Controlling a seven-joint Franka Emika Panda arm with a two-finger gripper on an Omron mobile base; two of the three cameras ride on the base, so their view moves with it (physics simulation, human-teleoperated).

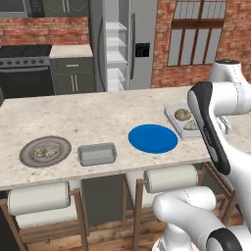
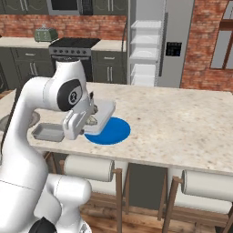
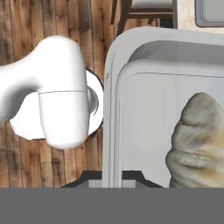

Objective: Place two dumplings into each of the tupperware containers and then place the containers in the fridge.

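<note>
My gripper [image 2: 92, 121] is shut on the near rim of a whitish tupperware container [image 2: 103, 112], which looks lifted slightly above the counter beside the blue plate [image 2: 110, 131]. Two dumplings lie in that container [image 1: 174, 113]: one [image 1: 183, 114] in full sight, the other [image 1: 191, 126] partly behind my arm. The hand view puts the rim [image 3: 114, 109] right between my fingertips, with one dumpling [image 3: 199, 144] close on the right. A second, grey container [image 1: 97, 154] sits empty on the counter. More dumplings [image 1: 44, 151] rest on the round grey plate [image 1: 29, 158]. The fridge [image 1: 142, 44] stands open behind the counter.
The stone counter [image 1: 98, 117] runs across both base views, with stools [image 1: 39, 198] tucked under its front edge. A black oven range [image 1: 24, 68] stands left of the fridge. The fridge's white shelves [image 2: 145, 50] are bare. Brick wall and a window [image 1: 196, 34] lie to the right.
</note>
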